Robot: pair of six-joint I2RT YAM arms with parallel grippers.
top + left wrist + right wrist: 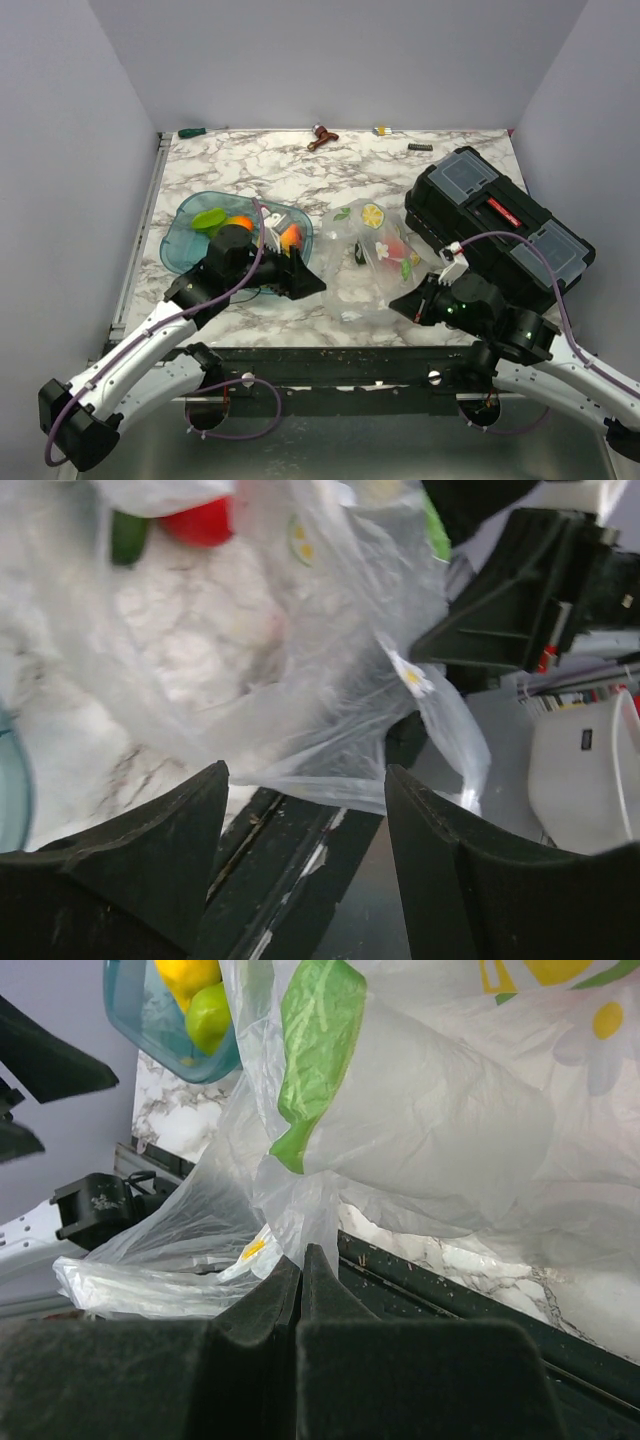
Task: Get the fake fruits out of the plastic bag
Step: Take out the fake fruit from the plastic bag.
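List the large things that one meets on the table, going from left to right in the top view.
tray → bag → toolbox

Bright, even light; soft glare on the plastic bag [330, 680].

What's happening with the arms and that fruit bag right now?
Left fingers open, facing plastic bag. Right fingers shut on bag film. Red fruit inside; yellow fruit in teal tray. Nothing blocking.
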